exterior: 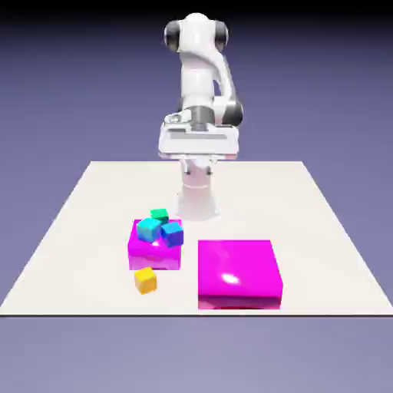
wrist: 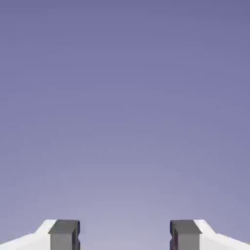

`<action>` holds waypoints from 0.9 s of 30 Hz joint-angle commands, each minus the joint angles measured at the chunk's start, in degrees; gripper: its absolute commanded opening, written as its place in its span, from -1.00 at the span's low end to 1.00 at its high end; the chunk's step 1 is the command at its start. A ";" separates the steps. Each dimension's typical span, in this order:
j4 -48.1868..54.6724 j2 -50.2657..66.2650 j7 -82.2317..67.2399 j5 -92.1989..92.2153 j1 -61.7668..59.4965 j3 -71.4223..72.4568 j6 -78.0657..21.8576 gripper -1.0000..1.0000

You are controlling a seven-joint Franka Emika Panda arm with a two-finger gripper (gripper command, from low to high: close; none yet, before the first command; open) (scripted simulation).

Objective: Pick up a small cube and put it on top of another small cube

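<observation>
Step one pending: end effector (wrist: 125,237) gapes empty, high above; next, descend onto yellow-orange cube (exterior: 145,280) on worktop (exterior: 322,230).

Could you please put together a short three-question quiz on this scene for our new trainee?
1. True or false: the gripper holds the yellow-orange cube.
2. Which small cubes sit on the smaller magenta block? A: cyan, green and blue. B: yellow-orange only. C: none.
3. On which side of the exterior view does the large magenta block lie?

Key:
1. False: the fingertips stand apart with only backdrop between them, and the cube rests on the table in front of the smaller block.
2. A.
3. The exterior view's right.
</observation>
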 commanded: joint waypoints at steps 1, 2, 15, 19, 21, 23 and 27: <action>1.20 2.08 -1.27 -0.20 0.62 -1.09 -1.58 0.00; 2.39 4.16 -2.54 -0.39 1.23 -2.18 -3.15 0.00; 17.91 31.15 -19.03 -2.95 9.24 -16.31 -23.64 0.00; 22.69 39.46 -24.10 -3.74 11.70 -20.66 -29.94 0.00; 25.08 43.61 -26.64 -4.13 12.93 -22.83 -33.09 0.00; 27.46 47.76 -29.18 -4.53 14.17 -25.01 -36.24 0.00; 31.15 54.18 -33.09 -5.13 16.07 -28.37 -41.11 0.00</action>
